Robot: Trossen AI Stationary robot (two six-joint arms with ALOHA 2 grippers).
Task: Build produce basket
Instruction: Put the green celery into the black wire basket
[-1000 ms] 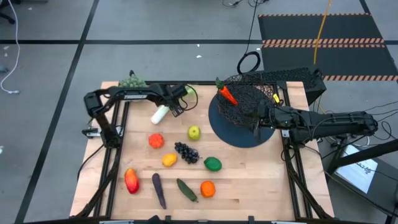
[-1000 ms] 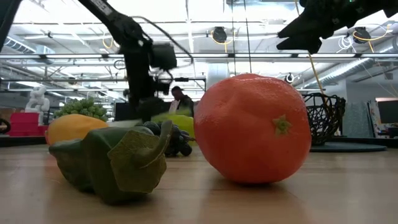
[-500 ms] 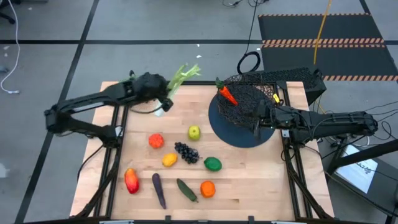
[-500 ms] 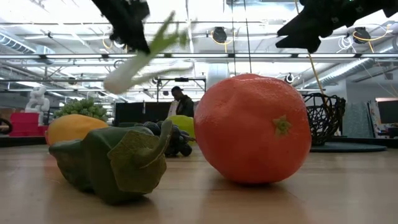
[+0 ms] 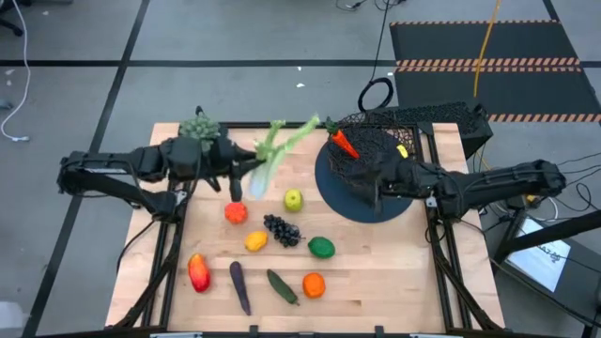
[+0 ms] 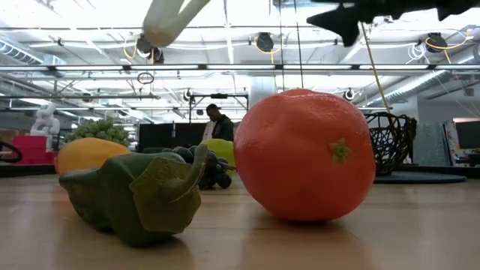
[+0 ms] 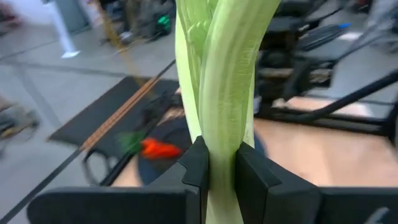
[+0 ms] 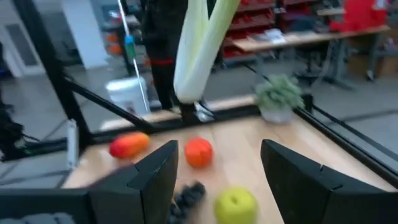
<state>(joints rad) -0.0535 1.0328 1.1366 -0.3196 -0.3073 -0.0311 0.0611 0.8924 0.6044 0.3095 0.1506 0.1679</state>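
My left gripper (image 5: 247, 166) is shut on the white-green leek (image 5: 279, 148), which is in the air over the table's far left part. Its leaves (image 5: 302, 127) point toward the black wire-mesh basket (image 5: 387, 139). The orange carrot (image 5: 344, 144) lies in the basket, above the dark base disc (image 5: 349, 200). My right gripper (image 5: 377, 185) is open over that disc, beside the basket. Tomato (image 5: 235, 212), apple (image 5: 293, 199), grapes (image 5: 282, 229), lemon (image 5: 255, 241), lime (image 5: 321, 247), mango, eggplant (image 5: 240, 286), cucumber (image 5: 282, 286) and orange (image 5: 314, 284) lie on the table. My left gripper pinches the leek's pale-green stalk (image 7: 222, 134) between its two fingers (image 7: 196, 167), which lie across the stalk. The leek is lifted clear and tilted: its white end (image 5: 258, 188) points down toward the table's near side, and its leaves rise toward the far right.
A grey-green bushy clump (image 5: 200, 125) sits at the table's far left corner. In the low view the orange (image 6: 304, 154) and cucumber (image 6: 131, 195) fill the foreground, with the basket (image 6: 390, 142) behind on the right. A person stands in the room beyond.
My left gripper has lifted the leek off the table. The leek swung up and is now clear of the table, leaves toward the basket. My right gripper has shifted a little toward the table's left.
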